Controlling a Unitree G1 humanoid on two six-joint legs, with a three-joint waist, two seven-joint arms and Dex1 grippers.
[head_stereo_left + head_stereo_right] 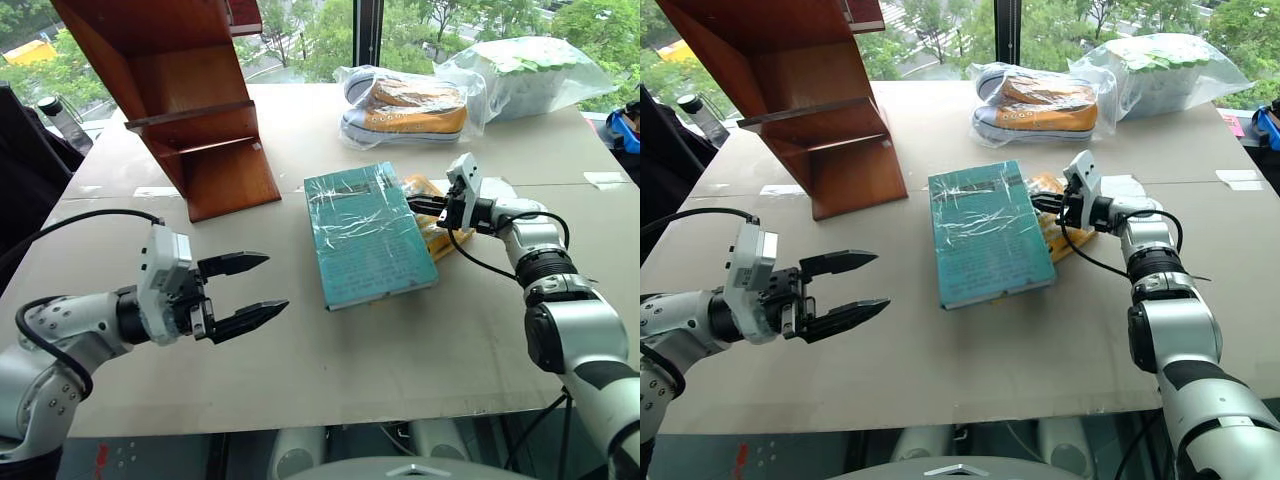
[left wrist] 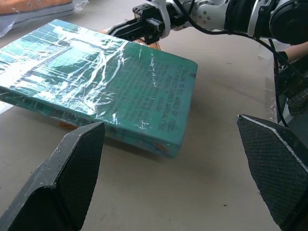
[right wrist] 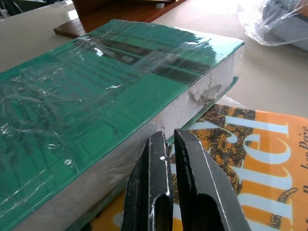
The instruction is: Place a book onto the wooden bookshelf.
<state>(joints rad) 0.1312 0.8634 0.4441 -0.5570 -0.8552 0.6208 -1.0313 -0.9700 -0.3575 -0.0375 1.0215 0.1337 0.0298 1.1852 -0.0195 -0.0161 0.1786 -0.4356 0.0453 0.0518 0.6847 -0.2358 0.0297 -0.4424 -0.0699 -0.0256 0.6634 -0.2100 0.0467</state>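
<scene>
The teal book (image 1: 368, 235) in shiny plastic wrap lies flat at the middle of the table; its right edge rests on a smaller orange book (image 3: 260, 144). The reddish-brown wooden bookshelf (image 1: 190, 100) stands at the back left. My left gripper (image 1: 277, 281) hovers open near the front left, pointing at the book (image 2: 96, 86) from a short way off, nothing between its fingers (image 2: 72, 178). My right gripper (image 1: 412, 204) is shut, its fingertips (image 3: 166, 139) right at the book's white page edge (image 3: 144, 130), just above the orange book.
A pair of sneakers in a clear bag (image 1: 405, 105) and a second plastic bag (image 1: 525, 70) sit at the back right. A dark bottle (image 1: 55, 115) stands left of the shelf. The table's front edge (image 1: 330, 425) runs below my arms.
</scene>
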